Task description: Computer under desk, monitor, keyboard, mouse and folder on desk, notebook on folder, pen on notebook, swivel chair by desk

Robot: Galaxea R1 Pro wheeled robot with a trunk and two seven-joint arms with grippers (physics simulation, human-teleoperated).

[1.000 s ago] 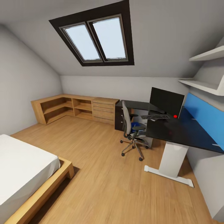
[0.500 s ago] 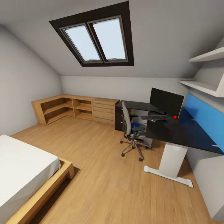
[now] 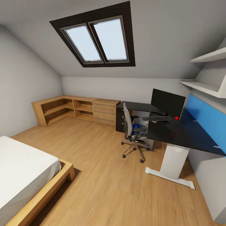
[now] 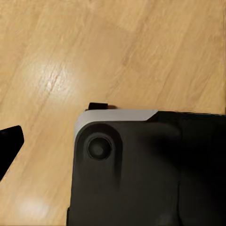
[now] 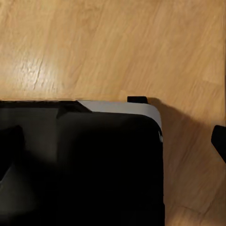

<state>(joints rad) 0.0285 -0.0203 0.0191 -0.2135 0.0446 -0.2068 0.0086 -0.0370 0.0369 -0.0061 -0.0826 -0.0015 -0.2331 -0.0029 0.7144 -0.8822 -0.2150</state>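
Note:
Across the room the black desk (image 3: 185,131) stands on its white pedestal leg. On it are the monitor (image 3: 168,102) and, in front of it, the keyboard (image 3: 156,118). The grey swivel chair (image 3: 128,125) faces the desk with the blue folder (image 3: 137,126) on its seat. A light grey box, the computer (image 3: 151,142), peeks out under the desk behind the chair. The mouse, notebook and pen are too small to make out. My left gripper (image 4: 113,146) and right gripper (image 5: 115,141) hang over the floor and my dark base, fingertips (image 4: 9,141) wide apart, empty.
A white bed on a wooden frame (image 3: 25,169) fills the lower left. Low wooden shelving (image 3: 75,108) lines the far wall, black drawers (image 3: 119,121) beside it. White wall shelves (image 3: 207,88) and a blue panel (image 3: 207,117) hang above the desk. Wood floor (image 3: 103,157) lies between.

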